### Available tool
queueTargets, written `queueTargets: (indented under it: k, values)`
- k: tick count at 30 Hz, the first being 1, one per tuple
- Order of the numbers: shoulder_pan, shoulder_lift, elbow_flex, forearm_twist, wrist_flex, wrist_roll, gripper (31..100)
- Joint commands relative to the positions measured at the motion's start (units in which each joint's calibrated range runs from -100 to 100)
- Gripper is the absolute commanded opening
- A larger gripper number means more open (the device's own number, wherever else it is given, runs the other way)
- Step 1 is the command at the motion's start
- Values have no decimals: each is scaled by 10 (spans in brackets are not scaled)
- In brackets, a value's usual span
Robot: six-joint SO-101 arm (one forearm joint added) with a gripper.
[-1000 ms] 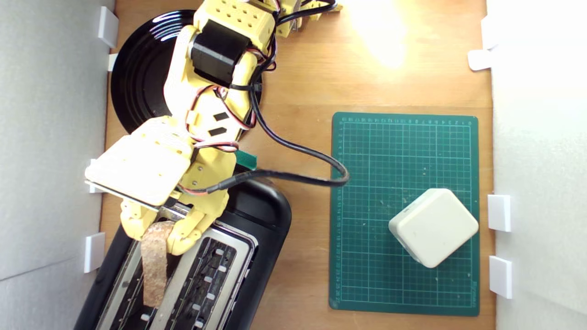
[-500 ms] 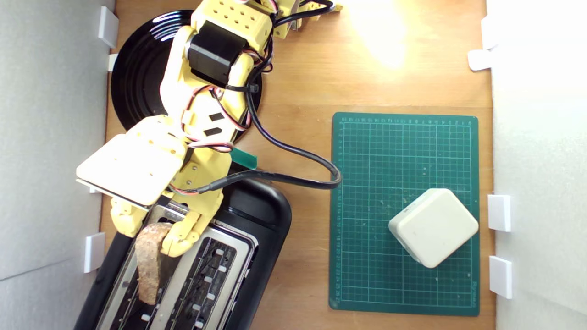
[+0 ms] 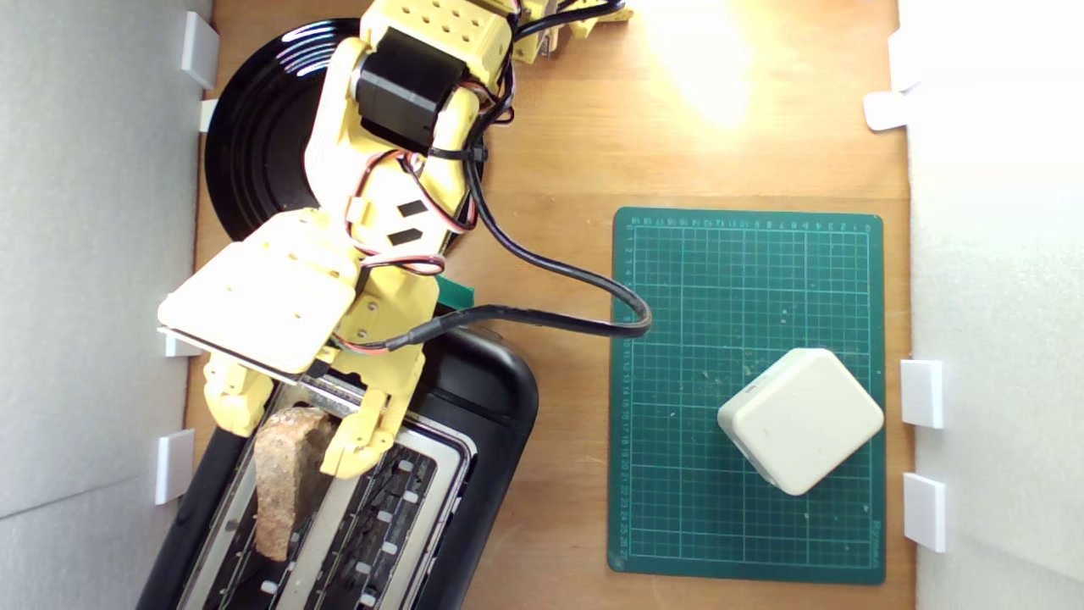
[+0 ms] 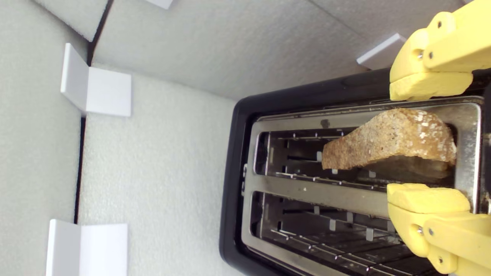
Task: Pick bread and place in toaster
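With the claw (image 4: 425, 142) spread apart on either side of the bread (image 4: 387, 143), which stands in one slot of the toaster (image 4: 307, 191) at the worktop's corner, lifting straight up should avoid snagging the crust.

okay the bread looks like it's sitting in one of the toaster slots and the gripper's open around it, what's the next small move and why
Probably lift the gripper straight up and away. Its jaws stand apart on either side of the bread without touching it, and the bread already rests partly down in the toaster slot nearer the foam wall. A straight rise seems least likely to knock the crust that sticks up above the metal top.
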Motion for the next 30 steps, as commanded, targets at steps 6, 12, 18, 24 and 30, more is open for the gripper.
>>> queueTargets:
  k: [6, 12, 18, 24, 30]
  values:
    - [3, -130, -10, -3, -6, 1, 818]
    - [-1, -195, -3, -18, -6, -27, 818]
    - [-11, -233, 8, -71, -6, -56, 818]
    - [-56, -259, 28, -63, -5, -112, 818]
    - [-98, -313, 98, -62, -4, -151, 818]
